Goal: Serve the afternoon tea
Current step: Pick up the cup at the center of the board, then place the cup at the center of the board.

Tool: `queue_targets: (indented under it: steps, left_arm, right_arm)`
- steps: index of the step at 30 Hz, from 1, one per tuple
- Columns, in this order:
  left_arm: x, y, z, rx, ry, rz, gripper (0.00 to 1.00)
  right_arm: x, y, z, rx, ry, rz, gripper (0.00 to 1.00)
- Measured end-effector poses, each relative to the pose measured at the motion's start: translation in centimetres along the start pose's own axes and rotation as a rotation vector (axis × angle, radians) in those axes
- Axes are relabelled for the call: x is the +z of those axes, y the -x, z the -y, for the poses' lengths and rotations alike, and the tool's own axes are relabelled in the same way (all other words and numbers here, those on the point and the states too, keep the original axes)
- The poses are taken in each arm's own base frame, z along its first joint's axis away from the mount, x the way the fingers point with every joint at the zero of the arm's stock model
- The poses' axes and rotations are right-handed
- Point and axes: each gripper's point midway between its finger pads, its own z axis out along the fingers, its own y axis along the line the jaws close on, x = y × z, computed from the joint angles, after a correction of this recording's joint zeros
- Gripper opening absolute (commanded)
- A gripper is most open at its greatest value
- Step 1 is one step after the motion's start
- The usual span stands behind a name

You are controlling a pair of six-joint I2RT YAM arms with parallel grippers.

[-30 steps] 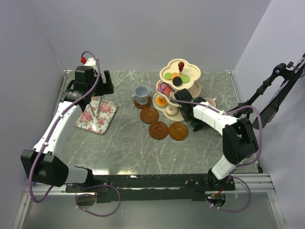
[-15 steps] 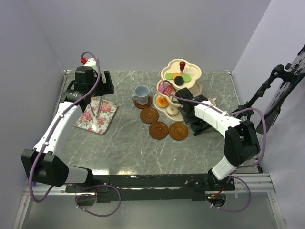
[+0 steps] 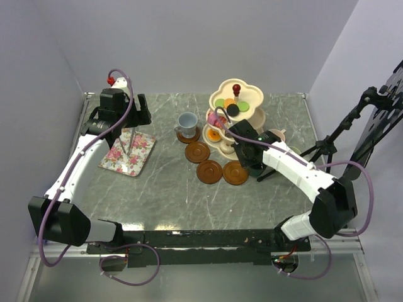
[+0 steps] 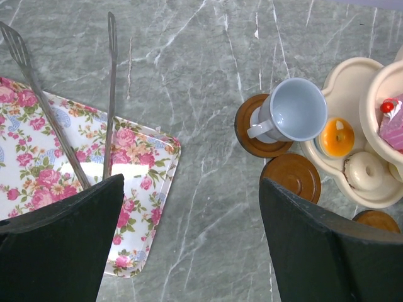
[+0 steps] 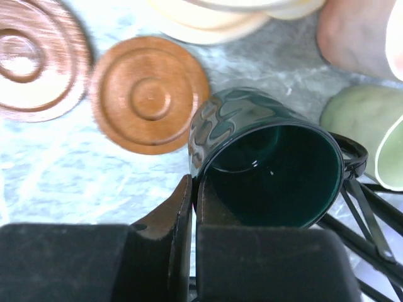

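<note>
Right wrist view: right gripper (image 5: pixel 194 192) pinches the dark green mug (image 5: pixel 271 170) by its rim, mouth seemingly tilted lensward

Top cam: high at near edge, looking down, whole table (image 3: pixel 157 182). Left wrist: straight down, mid-range; floral tray (image 4: pixel 146 160), grey-blue mug (image 4: pixel 296 110), tiered stand (image 4: pixel 346 82) shared with top. Right wrist: close-up, dark green mug (image 5: pixel 239 119).

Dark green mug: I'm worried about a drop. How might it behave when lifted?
The dark green mug looks glossy, so probably slippery and breakable. The right fingers pinch only one wall, so it may tilt. It appears empty, likely light.
</note>
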Motion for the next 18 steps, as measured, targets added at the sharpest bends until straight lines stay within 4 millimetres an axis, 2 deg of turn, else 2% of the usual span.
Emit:
queue_targets:
  steps: [4,11,18]
  left_arm:
    - [0.0,0.0,0.0,0.0,-0.001,0.0,0.92]
    - [-0.1,0.0,0.1,-0.001,-0.008,-0.001,0.92]
    - [-0.4,-0.1,0.1,-0.002,-0.012,0.002,0.92]
  right_arm:
    - [-1.1,0.2,-1.4,-0.022,0.031,0.038,0.0]
    - [-1.9,-0.6,-3.9,-0.07,0.081,0.028,0.0]
    - [-3.7,-1.1,-8.5,-0.2,0.242,0.039,0.0]
